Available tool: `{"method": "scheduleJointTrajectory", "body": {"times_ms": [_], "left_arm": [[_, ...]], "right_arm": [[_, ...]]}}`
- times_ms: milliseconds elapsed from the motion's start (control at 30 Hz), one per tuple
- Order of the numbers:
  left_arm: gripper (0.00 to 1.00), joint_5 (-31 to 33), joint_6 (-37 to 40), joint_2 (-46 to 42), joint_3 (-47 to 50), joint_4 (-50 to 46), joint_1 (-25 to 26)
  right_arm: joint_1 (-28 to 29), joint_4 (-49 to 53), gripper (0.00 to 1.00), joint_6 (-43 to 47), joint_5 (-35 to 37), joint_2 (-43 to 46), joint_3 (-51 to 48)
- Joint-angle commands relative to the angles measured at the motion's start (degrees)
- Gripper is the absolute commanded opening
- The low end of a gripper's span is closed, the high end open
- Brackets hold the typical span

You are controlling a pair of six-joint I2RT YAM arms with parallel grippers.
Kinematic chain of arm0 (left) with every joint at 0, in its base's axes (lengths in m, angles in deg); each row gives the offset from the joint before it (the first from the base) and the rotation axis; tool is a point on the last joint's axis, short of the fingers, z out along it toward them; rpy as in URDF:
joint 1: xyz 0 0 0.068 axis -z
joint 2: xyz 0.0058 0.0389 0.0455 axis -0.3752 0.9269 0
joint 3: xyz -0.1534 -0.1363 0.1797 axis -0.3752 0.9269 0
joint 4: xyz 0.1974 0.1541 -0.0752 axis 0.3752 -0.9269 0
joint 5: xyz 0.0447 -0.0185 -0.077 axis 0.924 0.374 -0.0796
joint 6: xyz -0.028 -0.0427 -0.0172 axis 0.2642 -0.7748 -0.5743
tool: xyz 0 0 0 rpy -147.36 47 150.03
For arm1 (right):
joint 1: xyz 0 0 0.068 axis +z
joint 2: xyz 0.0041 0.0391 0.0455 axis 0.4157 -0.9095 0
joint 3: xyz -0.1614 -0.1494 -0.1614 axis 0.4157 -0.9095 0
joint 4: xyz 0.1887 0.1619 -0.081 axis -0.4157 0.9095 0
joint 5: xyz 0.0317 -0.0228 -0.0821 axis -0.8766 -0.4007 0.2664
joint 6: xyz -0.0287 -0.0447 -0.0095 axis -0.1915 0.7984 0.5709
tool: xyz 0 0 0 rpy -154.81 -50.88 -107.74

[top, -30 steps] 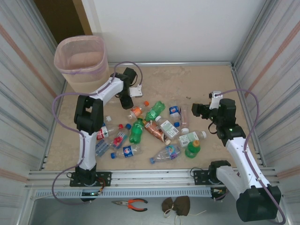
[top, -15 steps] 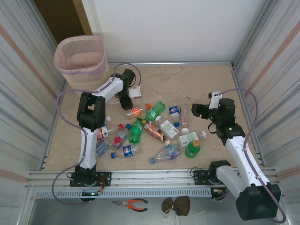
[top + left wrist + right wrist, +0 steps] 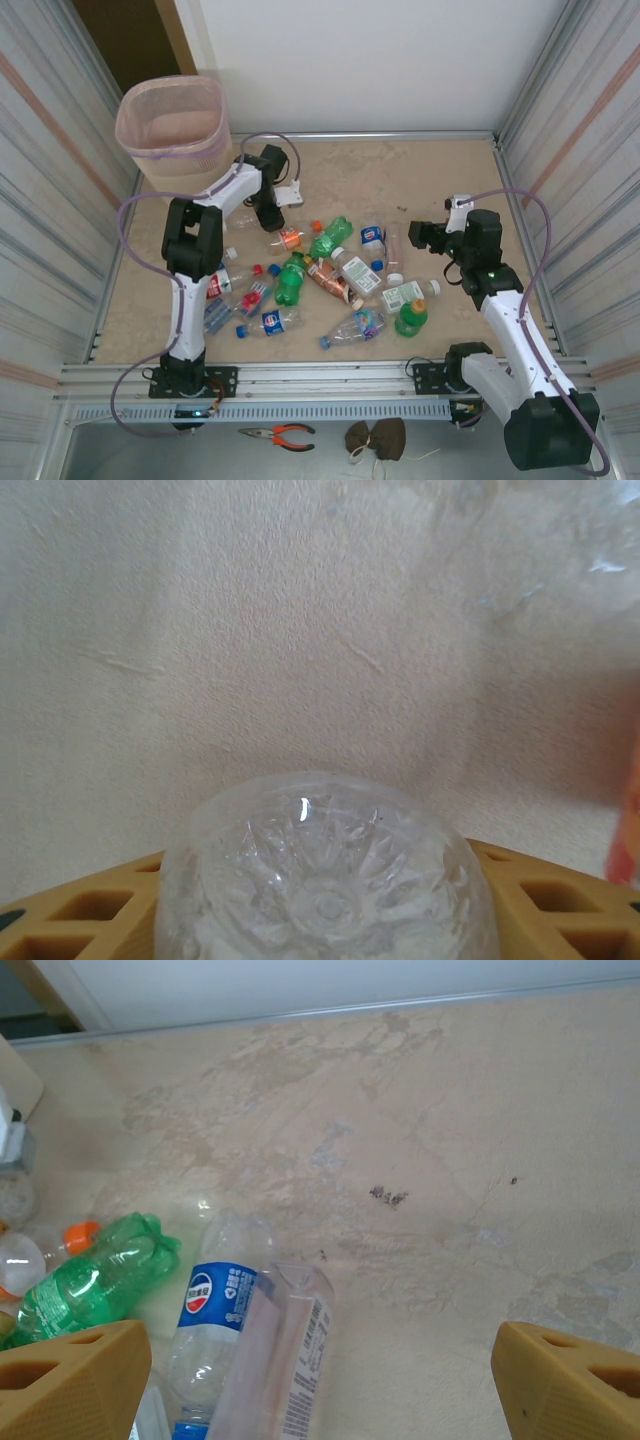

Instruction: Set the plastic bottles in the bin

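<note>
Several plastic bottles [image 3: 331, 237] lie scattered over the middle of the floor, clear and green, with coloured caps. The pale pink bin [image 3: 172, 125] stands in the far left corner. My left gripper [image 3: 266, 218] is low at the pile's far left edge. In its wrist view, the ribbed base of a clear bottle [image 3: 325, 880] fills the space between the yellow fingers [image 3: 80, 925], which sit against its sides. My right gripper [image 3: 415, 235] hangs open above a blue-labelled bottle [image 3: 205, 1310] and a clear square bottle [image 3: 285, 1360], with a green bottle [image 3: 90, 1275] to their left.
Corrugated metal walls [image 3: 50, 200] close in both sides and a white wall runs along the back. Orange-handled pliers [image 3: 280, 434] and a brown cloth [image 3: 377, 437] lie outside, in front of the near rail. Bare floor stretches behind the pile.
The left arm's elbow has shifted slightly while its gripper stayed low by the clear bottle. The right arm and the rest of the pile have not moved, but the orange-labelled bottle by the left gripper has shifted slightly.
</note>
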Motion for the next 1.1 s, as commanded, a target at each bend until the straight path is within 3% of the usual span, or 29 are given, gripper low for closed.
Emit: {"method": "scheduleJointTrajectory", "body": {"times_ms": [0, 333, 600, 800, 933, 1067], "left_arm": [[0.59, -3.52, -1.50, -7.37, -1.52, -1.94, 0.20], [0.58, -14.01, -5.13, -21.40, -2.26, 0.01, -0.43], [0.57, -25.13, -13.19, -33.51, 0.64, 10.64, -4.15], [0.58, -32.62, -24.02, -41.33, 2.98, 21.65, -9.76], [0.57, -32.52, -32.76, -44.28, 3.22, 28.55, -14.39], [0.57, -27.10, -38.48, -44.29, 1.38, 32.11, -17.87]], "right_arm": [[0.49, -0.31, 0.87, 1.27, 0.55, 0.89, -0.46], [0.55, -0.05, 0.87, 1.19, 0.36, 1.67, -0.13], [0.94, 0.38, 0.87, 1.02, 0.68, 2.78, -0.11], [1.14, 0.65, 0.87, 1.08, 0.76, 2.74, 0.33], [1.22, 0.74, 0.87, 1.03, 0.53, 2.54, 0.60], [1.28, 0.91, 0.87, 1.10, 0.73, 2.64, 0.73]]}}
